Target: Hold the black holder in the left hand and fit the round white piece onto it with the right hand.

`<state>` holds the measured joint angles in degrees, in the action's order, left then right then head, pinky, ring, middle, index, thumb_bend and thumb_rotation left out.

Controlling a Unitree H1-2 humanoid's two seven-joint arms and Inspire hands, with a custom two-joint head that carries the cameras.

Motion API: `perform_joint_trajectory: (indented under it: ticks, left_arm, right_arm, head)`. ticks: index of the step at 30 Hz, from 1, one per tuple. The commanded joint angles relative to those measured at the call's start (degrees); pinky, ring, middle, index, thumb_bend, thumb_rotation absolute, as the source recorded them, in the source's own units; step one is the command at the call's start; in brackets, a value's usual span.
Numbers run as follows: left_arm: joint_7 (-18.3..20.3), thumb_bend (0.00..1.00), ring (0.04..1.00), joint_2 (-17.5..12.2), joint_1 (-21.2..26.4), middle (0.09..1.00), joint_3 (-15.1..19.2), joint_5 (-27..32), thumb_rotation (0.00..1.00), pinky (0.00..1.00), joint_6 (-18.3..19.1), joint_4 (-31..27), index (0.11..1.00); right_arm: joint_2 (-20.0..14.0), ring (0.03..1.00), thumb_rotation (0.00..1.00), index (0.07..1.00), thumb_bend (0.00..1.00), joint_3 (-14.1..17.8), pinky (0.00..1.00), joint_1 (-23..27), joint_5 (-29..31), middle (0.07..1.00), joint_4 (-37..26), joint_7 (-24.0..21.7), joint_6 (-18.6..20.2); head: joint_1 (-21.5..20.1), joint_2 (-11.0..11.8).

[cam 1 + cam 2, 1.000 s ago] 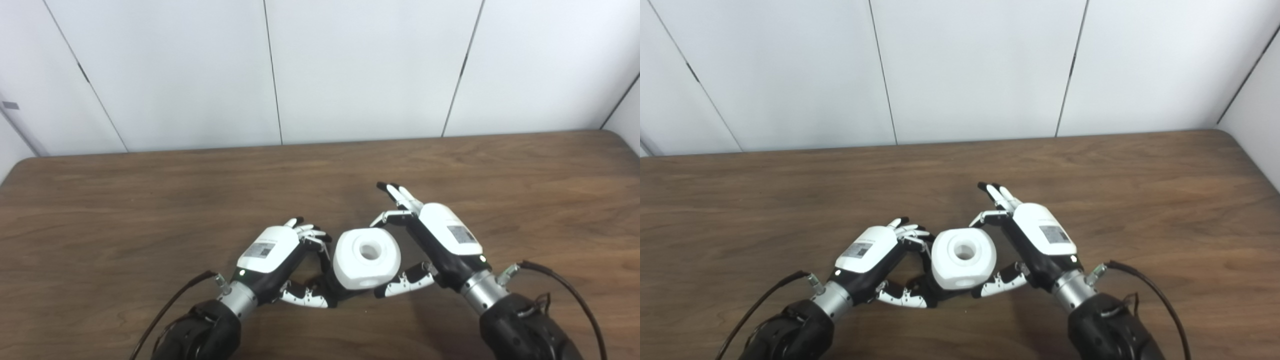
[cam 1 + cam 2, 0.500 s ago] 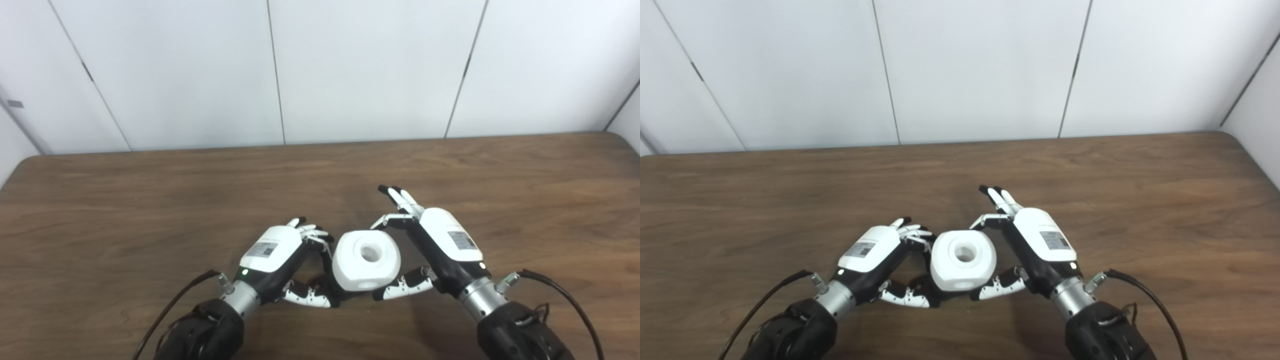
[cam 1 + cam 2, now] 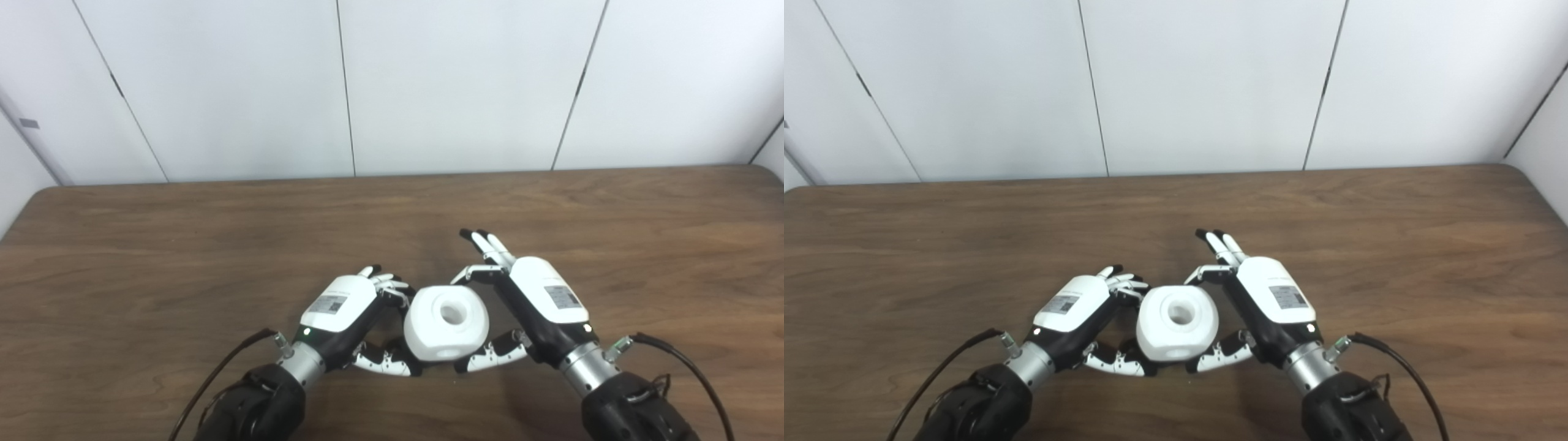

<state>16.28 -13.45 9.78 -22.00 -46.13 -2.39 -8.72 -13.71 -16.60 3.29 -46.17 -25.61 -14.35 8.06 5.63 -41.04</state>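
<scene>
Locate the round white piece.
The round white piece sits low at centre in both eye views, between the left hand and right hand, above the wooden table.

Round white piece (image 3: 446, 321) hemmed by left hand (image 3: 343, 309) and right hand (image 3: 539, 300), bare table (image 3: 184, 245) around

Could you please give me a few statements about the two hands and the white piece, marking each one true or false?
1. The round white piece sits between the left hand and the right hand. True.
2. The white piece has a round hole in its top face. True.
3. The white piece lies alone at the far edge of the brown wooden table. False: it is near the front, between the hands.
4. The right hand's fingers are all curled into a fist. False: several point away, extended.
5. The black holder is in full view. False: only dark bits show beneath the white piece.
</scene>
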Motion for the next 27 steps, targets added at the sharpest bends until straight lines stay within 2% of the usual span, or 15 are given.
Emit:
perform_joint_trajectory:
  ticks: [1,13,27]
  left_arm:
    - [-1.49,0.52,0.901,0.81,1.04,0.822,-0.20,-0.39,0.05,1.00,-0.51,-2.03,0.481]
    - [-1.01,0.52,0.905,1.46,0.73,0.823,-0.36,-0.94,0.05,1.00,0.26,-2.97,0.481]
    - [-0.67,0.52,0.904,1.49,0.20,0.822,-0.25,-0.88,0.05,1.00,0.53,-4.13,0.481]
  right_arm:
    - [0.15,1.000,0.14,0.479,0.51,-0.10,0.88,0.94,-0.87,0.975,-1.22,0.31,-1.55]
    - [-0.15,1.000,0.14,0.479,0.51,-0.17,0.85,0.61,-1.94,0.975,-2.08,-0.98,-1.28]
    - [0.10,1.000,0.14,0.480,0.51,-0.34,0.86,1.36,-6.19,0.965,-4.37,-7.05,0.69]
  head:
    - [0.00,-0.10]
    - [-0.15,-0.76]
    - [-0.95,-1.62]
